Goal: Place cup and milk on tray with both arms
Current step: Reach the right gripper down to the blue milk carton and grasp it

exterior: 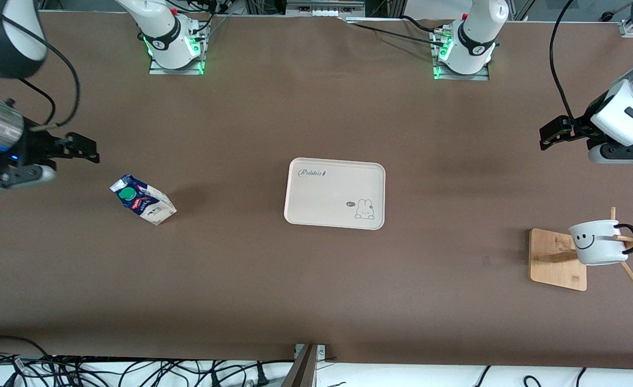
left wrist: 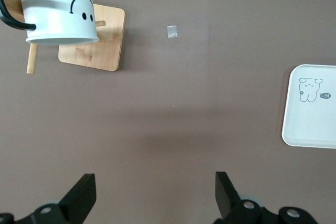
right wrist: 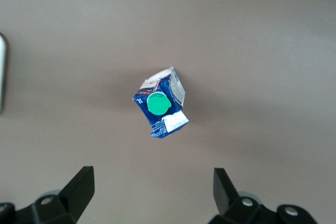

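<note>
Cream tray (exterior: 335, 193) sits bare mid-bench; both hands, left (exterior: 555, 133) and right (exterior: 82, 149), hover spread wide, probably lining up cup (exterior: 596, 243) (hung on rack (exterior: 555, 260)) and milk (exterior: 143, 199).

1. We look steeply down from high across the table (exterior: 316, 301), facing both robot bases.
2. Our left wrist camera looks straight down, sharing the tray (left wrist: 310, 129) and cup (left wrist: 60, 11) with the front view.
3. Our right wrist camera looks down, sharing the milk (right wrist: 160, 107).
</note>
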Tool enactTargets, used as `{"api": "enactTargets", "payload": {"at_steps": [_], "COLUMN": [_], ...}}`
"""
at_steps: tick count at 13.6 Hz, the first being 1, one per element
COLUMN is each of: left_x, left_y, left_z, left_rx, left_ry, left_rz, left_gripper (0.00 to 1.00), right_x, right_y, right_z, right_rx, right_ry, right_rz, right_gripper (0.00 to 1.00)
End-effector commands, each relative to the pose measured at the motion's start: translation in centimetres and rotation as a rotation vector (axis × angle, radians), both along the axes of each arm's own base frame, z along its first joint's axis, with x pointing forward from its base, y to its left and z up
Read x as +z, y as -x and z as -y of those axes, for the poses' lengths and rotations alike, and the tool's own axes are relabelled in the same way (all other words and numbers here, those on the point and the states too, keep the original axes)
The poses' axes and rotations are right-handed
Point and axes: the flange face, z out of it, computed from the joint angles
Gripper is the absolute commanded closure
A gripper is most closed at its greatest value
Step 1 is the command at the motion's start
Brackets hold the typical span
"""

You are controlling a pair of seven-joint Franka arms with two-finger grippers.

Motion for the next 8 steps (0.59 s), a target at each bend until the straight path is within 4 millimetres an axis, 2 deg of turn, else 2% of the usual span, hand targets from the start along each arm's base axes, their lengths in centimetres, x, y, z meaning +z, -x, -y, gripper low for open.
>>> {"api": "enactTargets", "payload": {"at_steps": [1, 4, 8], "left_x": [0.6, 0.6, 0.6], "left_y": [-0.2, -0.2, -0.2], "left_z": [0.0, 0.0, 0.0], "left_rx": [-0.007, -0.007, -0.007], "left_ry": [-0.007, -0.007, -0.007], "left_rz": [-0.004, -0.005, -0.005], "left_gripper": [0.00, 0.00, 0.00], "right_x": [-3.8, -8.0, -11.3], "right_y": [-1.0, -2.0, -2.5], "right_z": [-2.3, -3.0, -2.7], "right_rx": [0.094, 0.204, 0.278], "right_ry": [0.046, 0.030, 0.027], "right_rz": [-0.049, -0.047, -0.045], "right_gripper": [0.00, 0.00, 0.00]}}
